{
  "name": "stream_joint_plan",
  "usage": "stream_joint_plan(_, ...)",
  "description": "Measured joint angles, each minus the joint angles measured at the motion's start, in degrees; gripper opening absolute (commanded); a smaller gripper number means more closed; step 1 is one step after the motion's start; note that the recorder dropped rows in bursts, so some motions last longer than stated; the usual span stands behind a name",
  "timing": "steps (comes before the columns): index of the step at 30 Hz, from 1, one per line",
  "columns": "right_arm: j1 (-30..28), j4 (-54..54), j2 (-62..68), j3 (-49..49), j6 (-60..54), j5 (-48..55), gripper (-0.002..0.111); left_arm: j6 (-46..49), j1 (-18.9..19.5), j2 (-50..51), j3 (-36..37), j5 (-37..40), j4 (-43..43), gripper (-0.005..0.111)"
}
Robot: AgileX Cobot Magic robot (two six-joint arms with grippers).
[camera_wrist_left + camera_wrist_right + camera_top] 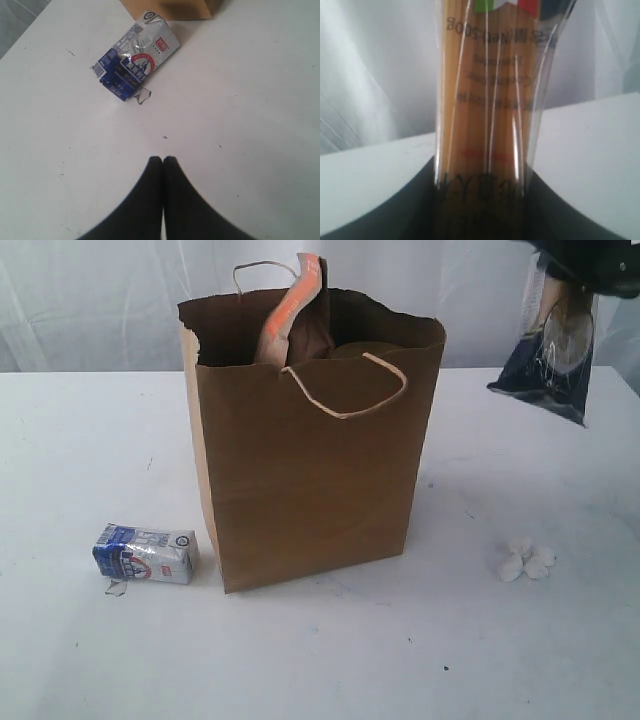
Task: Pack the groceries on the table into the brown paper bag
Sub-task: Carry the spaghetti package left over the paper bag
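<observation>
The brown paper bag (310,480) stands upright mid-table, and its bottom corner (170,9) shows in the left wrist view. A brown pouch (295,320) with an orange edge sticks out of its top. The small blue-white carton (146,553) lies on its side left of the bag. My left gripper (163,159) hovers shut and empty over the table, a short way from the carton (135,60). At the upper right, my right gripper (590,265) is shut on the long pasta packet (548,350), which hangs above the table to the right of the bag. The packet (487,100) fills the gap between the right gripper (482,172) fingers.
A few small white lumps (526,560) lie on the white table (80,440) to the right of the bag. A rounded tan shape (365,348) sits inside the bag behind the front handle. A pale curtain hangs behind the table.
</observation>
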Motion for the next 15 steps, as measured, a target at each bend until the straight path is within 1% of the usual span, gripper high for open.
stream_joint_plan(3, 0.2, 0.2, -2.3, 0.0, 0.5, -3.2, 0.000, 0.0, 0.0, 0.0, 0.0, 0.0, 0.0, 0.000)
stream_joint_plan(8, 1.7, 0.2, -3.4, 0.0, 5.6, -9.8, 0.000, 0.0, 0.0, 0.0, 0.0, 0.0, 0.0, 0.000)
stream_joint_plan(12, 3.4, -0.1, -3.6, 0.9, 9.0, -17.7, 0.000, 0.0, 0.0, 0.0, 0.0, 0.0, 0.0, 0.000)
stream_joint_plan(15, 3.7, -2.7, -4.4, 3.3, 11.7, -25.5, 0.000, 0.0, 0.0, 0.0, 0.0, 0.0, 0.0, 0.000)
